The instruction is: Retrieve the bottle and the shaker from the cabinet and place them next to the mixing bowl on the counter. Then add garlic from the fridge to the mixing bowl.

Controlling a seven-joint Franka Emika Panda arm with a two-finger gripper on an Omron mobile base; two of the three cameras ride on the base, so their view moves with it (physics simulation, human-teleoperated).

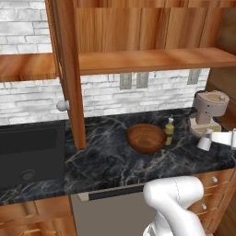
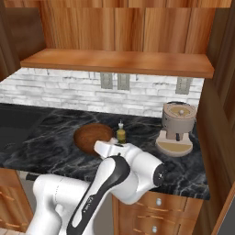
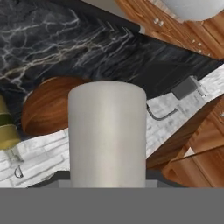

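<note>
The grey shaker (image 3: pixel 107 133) stands large and close in the hand view, with my gripper (image 1: pixel 208 138) shut on it. In the left base view the shaker (image 1: pixel 204 140) hangs just above the black marble counter (image 1: pixel 110 159), right of the bottle. The olive-yellow bottle (image 1: pixel 169 131) stands upright on the counter, just to the right of the wooden mixing bowl (image 1: pixel 146 137). From the right base view the bottle (image 2: pixel 120 133) and bowl (image 2: pixel 88 136) sit just behind my arm. The cabinet shelf (image 1: pixel 152 60) is bare and its door (image 1: pixel 69 69) stands open. Garlic and fridge are out of view.
A grey coffee machine (image 1: pixel 209 110) stands at the back right of the counter, close behind the gripper. A dark sink (image 1: pixel 27 152) lies at the left. Wooden drawers (image 2: pixel 156 215) run below the counter, and a wooden side wall (image 2: pixel 220 114) closes the right end.
</note>
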